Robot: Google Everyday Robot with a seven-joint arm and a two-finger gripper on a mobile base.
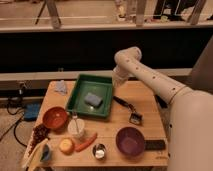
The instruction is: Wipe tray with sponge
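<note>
A green tray (80, 102) lies on the wooden table, left of centre at the back. A grey-blue sponge (93, 99) lies flat inside it, near the middle. My white arm comes in from the right, bends high above the table and points down. My gripper (116, 85) hangs at the tray's right rim near its back corner, up and to the right of the sponge and apart from it. Nothing shows in the gripper.
A black brush (128, 110) lies right of the tray. In front are a purple bowl (131, 140), a black block (155, 145), a red bowl (55, 117), a white cup (76, 128), a carrot (86, 141), an orange fruit (66, 145) and a small metal cup (99, 150). A blue cloth (61, 87) lies at the back left.
</note>
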